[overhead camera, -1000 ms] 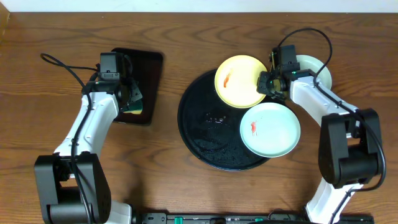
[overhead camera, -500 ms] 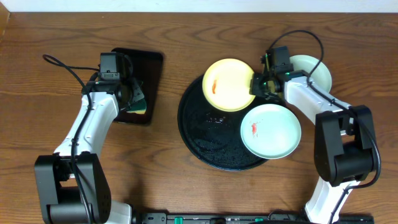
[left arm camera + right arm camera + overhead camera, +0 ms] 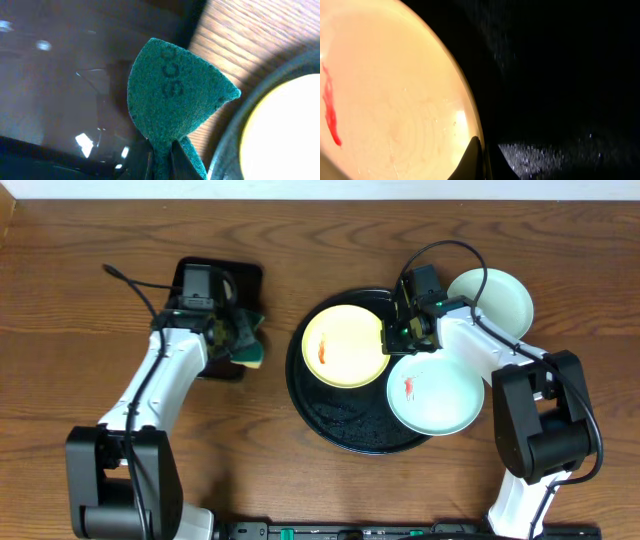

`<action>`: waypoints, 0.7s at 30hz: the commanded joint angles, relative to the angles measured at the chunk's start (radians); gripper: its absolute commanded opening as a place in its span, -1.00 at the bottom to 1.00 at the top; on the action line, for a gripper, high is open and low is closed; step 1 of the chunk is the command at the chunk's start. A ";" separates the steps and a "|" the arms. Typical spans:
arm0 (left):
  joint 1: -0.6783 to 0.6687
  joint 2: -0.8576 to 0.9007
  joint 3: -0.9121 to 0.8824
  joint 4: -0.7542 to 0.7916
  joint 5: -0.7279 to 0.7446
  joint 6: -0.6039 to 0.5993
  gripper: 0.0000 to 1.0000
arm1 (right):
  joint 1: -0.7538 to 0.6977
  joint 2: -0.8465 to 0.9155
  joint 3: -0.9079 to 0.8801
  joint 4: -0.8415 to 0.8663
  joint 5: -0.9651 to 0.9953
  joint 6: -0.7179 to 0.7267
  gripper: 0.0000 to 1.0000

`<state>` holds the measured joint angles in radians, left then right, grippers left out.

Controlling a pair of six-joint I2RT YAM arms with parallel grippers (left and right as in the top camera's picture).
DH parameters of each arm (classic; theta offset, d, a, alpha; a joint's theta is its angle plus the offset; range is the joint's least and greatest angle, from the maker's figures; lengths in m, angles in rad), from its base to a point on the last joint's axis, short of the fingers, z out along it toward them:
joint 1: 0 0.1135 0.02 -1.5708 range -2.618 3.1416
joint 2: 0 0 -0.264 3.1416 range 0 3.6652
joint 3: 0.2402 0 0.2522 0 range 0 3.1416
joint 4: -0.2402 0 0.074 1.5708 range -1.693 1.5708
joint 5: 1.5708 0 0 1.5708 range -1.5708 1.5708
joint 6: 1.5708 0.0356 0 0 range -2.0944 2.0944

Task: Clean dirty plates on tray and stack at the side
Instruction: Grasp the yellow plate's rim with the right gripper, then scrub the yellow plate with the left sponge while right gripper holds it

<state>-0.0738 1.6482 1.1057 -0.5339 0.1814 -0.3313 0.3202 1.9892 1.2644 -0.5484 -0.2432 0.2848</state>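
1. As the view runs outward from the arm bases, the large round black tray w/ raised rim (image 3: 340,435) comes first. It sits centre-right on the brown wooden table (image 3: 60,380).
2. Whitish pale blue round plate (image 3: 440,395), small red smear near its middle, rests on the tray's right side. Its outer edge overhangs the rim.
3. Pale yellow round shallow plate (image 3: 345,347), w/ a red-orange streak, lies in the tray's far-left part, just beside the blue one.
4. R gripper (image 3: 392,338): jaws closed down on the yellow plate's right rim. Wrist view shows its fingertips (image 3: 471,159) pinched at that rim, above glistening specks on the tray floor.
5. L gripper (image 3: 238,335): clamped tight on a green-and-yellow scouring sponge (image 3: 252,345), approx. between the two trays. In the wrist view the green face is bent, close to the round tray's rim.
6. Small rectangular black tray (image 3: 215,280) is far left, under the L wrist.
7. Whitish mint round plate (image 3: 495,298) lies on the table, off the tray, far right.
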 commanded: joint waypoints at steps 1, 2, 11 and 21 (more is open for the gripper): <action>-0.044 0.005 -0.009 -0.003 0.018 0.019 -0.85 | 0.006 0.011 -0.001 -0.055 -0.002 -0.057 -0.98; -0.057 0.005 -0.009 -0.003 0.021 0.019 -0.85 | 0.006 0.011 -0.001 -0.058 -0.002 -0.059 -0.98; -0.177 0.005 -0.009 0.026 0.170 -0.075 -0.85 | 0.009 0.012 -0.001 -0.038 -0.058 -0.053 -0.97; -0.301 0.009 -0.009 0.141 0.127 -0.358 -0.85 | 0.009 0.012 -0.002 -0.043 -0.057 -0.027 -0.98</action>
<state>-0.3340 1.6482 1.1042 -0.4286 0.3336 -0.5522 0.3206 1.9892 1.2678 -0.5861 -0.2783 0.2523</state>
